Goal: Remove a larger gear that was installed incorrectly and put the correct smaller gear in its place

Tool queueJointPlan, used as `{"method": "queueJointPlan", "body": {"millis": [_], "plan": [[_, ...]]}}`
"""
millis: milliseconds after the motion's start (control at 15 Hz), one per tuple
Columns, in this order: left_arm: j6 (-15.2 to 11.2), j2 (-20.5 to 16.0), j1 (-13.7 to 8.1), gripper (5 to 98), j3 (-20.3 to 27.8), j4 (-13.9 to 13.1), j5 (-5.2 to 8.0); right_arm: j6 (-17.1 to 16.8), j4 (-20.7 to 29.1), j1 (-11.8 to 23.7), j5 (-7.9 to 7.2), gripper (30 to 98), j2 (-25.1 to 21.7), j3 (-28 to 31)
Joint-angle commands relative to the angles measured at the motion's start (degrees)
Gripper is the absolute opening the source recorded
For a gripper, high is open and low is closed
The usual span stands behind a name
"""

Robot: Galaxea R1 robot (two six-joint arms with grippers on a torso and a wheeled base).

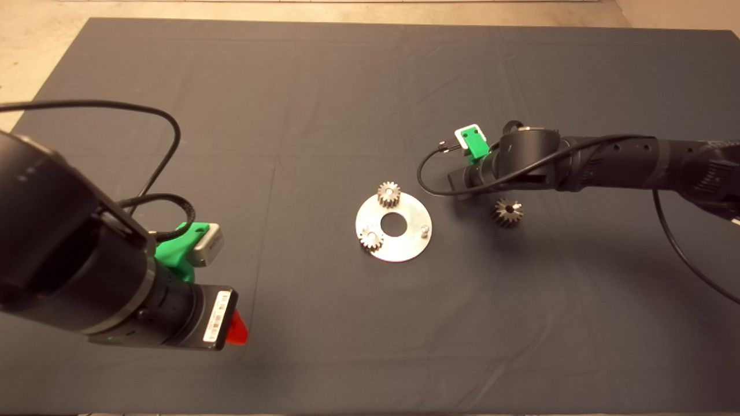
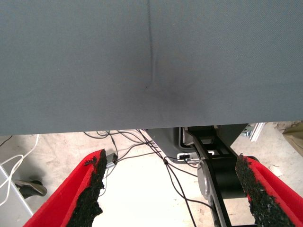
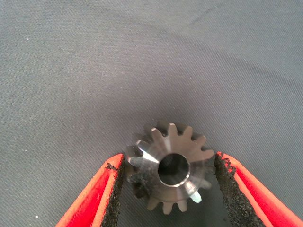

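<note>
Between the closed fingers of the right gripper (image 3: 168,189) sat a gear (image 3: 169,166), seemingly gripped. Another gear (image 1: 507,212) lay on the mat (image 1: 289,104) beside the plate (image 1: 407,242). No writing was legible; the left gripper (image 2: 173,189) hung open, empty.

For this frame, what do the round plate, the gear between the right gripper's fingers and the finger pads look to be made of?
The round plate looks like bare metal, pale and matte, perhaps aluminium or steel. The gear in the closed right gripper looks like machined steel: bright glints on its tooth faces and bore rim. The pads look like black foam or rubber, crumbly and ragged at the edges. The left gripper waits open at the mat's edge.
</note>
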Motion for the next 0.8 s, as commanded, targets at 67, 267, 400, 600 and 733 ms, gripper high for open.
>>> {"method": "queueJointPlan", "body": {"millis": [67,267,400,600,733], "plan": [[-0.21,0.04,-0.81,69.0,0.0,-0.61,7.55,0.91,2.54,1.62,-7.66,46.7,-0.95,1.05],[-0.21,0.04,-0.81,69.0,0.09,-0.6,7.55,0.91,2.45,1.71,-7.66,46.4,-0.86,2.05],[-0.21,0.13,-0.82,69.0,0.09,-0.69,7.55,0.91,2.54,1.8,-7.66,46.4,-0.86,2.28],[-0.21,0.13,-0.81,69.0,0.09,-0.69,7.55,0.83,2.54,1.8,-7.66,43.6,-0.95,2.36],[-0.21,0.13,-0.86,69.0,0.18,-0.69,7.55,0.82,2.54,1.8,-7.66,43.0,-0.95,2.36]]}}
